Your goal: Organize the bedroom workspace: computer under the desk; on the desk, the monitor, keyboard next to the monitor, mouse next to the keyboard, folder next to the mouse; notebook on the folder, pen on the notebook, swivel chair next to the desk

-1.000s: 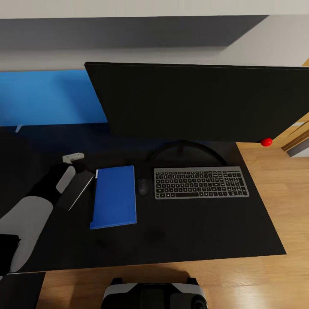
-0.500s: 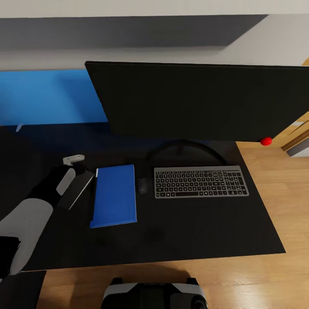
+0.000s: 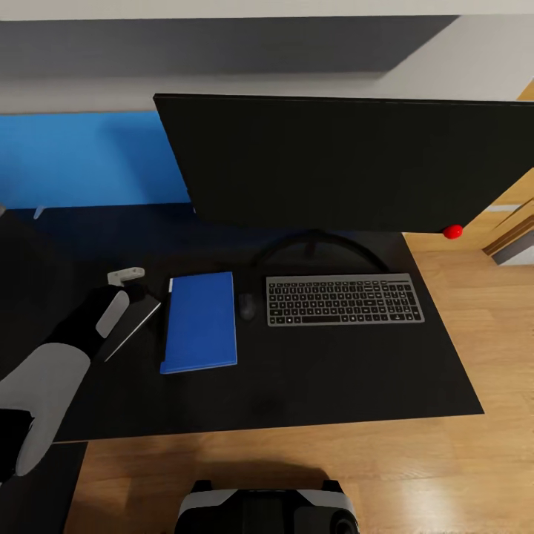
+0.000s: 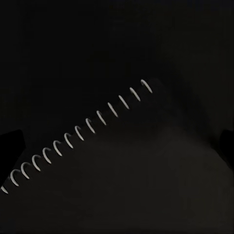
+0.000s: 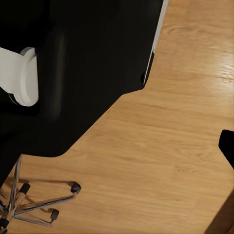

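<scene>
Dark notebook [image 3: 132,326] under the left end effector [image 3: 127,291] (grip unclear) could slide into the blue folder [image 3: 199,321] if released askew.

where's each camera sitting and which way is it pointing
Head view: high on the robot, looking down over the desk at the monitor, keyboard, mouse and folder; the left arm and base show.
Left wrist view: near the left claw, close over the notebook and its spiral binding.
Right wrist view: looks down at the wood floor and the swivel chair base.
Shared: head and left wrist views both see the notebook.
</scene>
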Tool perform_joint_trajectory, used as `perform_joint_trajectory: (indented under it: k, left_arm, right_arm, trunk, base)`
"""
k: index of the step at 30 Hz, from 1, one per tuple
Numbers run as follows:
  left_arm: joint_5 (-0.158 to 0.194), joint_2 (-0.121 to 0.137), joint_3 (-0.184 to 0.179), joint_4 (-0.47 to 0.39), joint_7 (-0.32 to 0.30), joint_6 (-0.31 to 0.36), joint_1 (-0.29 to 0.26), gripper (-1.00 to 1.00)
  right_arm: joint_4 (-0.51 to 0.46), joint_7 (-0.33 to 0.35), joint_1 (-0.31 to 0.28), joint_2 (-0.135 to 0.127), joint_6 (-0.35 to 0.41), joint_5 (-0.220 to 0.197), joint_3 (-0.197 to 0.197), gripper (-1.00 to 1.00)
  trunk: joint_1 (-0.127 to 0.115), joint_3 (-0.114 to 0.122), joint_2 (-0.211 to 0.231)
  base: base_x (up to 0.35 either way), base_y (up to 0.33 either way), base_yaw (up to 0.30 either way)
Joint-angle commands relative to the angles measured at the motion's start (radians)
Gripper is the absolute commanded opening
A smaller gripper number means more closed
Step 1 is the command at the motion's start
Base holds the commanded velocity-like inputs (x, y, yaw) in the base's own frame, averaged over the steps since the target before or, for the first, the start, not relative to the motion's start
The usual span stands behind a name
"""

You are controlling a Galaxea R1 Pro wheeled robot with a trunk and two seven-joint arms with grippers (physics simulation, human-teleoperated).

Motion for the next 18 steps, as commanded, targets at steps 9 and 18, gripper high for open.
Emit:
perform_joint_trajectory:
  k: [9, 18]
  left_arm:
    - [0.011, 0.002, -0.007, -0.002, 0.01, 0.002, 0.0, 1.0]
    - [0.011, 0.002, -0.007, -0.004, 0.01, 0.002, 0.0, 1.0]
  right_arm:
    - [-0.002, 0.002, 0.0, -0.001, -0.002, -0.008, 0.002, 1.0]
    - [-0.002, 0.002, 0.0, -0.001, 0.006, -0.008, 0.002, 1.0]
  trunk:
    - [0.001, -0.001, -0.002]
    - [0.001, -0.001, -0.002]
  base:
    - [-0.041, 0.0, 0.0]
    - [-0.204, 0.0, 0.0]
